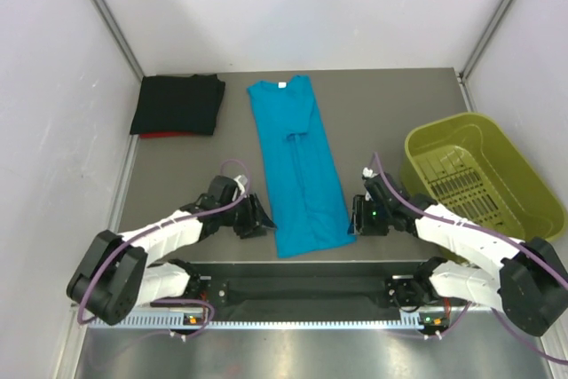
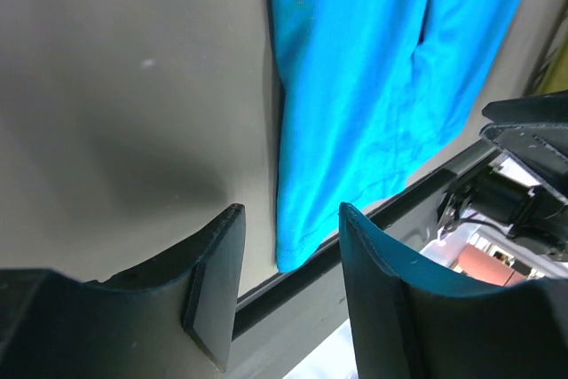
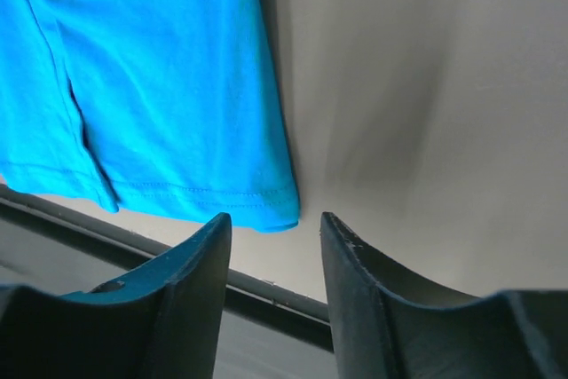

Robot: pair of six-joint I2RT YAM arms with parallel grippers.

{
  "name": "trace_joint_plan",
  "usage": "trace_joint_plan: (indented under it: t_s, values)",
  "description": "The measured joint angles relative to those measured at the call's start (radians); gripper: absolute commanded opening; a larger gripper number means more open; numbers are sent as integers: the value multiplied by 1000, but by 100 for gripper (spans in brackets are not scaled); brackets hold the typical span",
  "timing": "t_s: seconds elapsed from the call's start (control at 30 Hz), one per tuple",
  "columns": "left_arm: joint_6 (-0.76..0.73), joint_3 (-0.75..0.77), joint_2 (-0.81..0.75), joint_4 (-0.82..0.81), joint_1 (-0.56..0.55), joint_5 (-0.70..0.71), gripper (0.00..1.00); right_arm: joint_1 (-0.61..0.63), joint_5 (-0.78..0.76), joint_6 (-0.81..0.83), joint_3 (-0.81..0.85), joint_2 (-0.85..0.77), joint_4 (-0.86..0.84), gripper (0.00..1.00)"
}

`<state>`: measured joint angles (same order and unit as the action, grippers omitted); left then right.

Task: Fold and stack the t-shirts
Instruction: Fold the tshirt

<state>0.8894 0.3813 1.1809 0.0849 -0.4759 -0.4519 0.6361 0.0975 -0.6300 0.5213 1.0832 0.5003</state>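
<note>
A teal-blue t-shirt (image 1: 297, 161) lies folded into a long strip down the middle of the table, neck label at the far end. Its near hem shows in the left wrist view (image 2: 373, 68) and the right wrist view (image 3: 160, 86). A folded black t-shirt (image 1: 177, 102) lies at the far left on a red one (image 1: 158, 135) that barely shows. My left gripper (image 1: 260, 219) is open and empty just left of the hem's near-left corner. My right gripper (image 1: 353, 217) is open and empty just right of the near-right corner.
A yellow-green plastic bin (image 1: 479, 179) stands at the right edge of the table. The table's near edge and a black rail (image 1: 302, 290) run just below the hem. White walls close in the left, far and right sides.
</note>
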Motion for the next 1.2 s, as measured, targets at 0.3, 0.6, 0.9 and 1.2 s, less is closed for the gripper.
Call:
trace_joint_plan:
  t_s: [0.3,0.6,0.9,1.2]
  values:
    - [87,-50,30,-123,-121,55,49,-9,43,9,-56,8,-46,32]
    - [136,-54,21,-149,-227,156,49,-10,47,11,-66,24,-84,31]
    - [146,-54,-68,-26,-247,245,48,-11,40,21,-84,22,-108,5]
    - [158,-54,-83,10,-259,259,46,-11,31,26,-106,-15,-109,0]
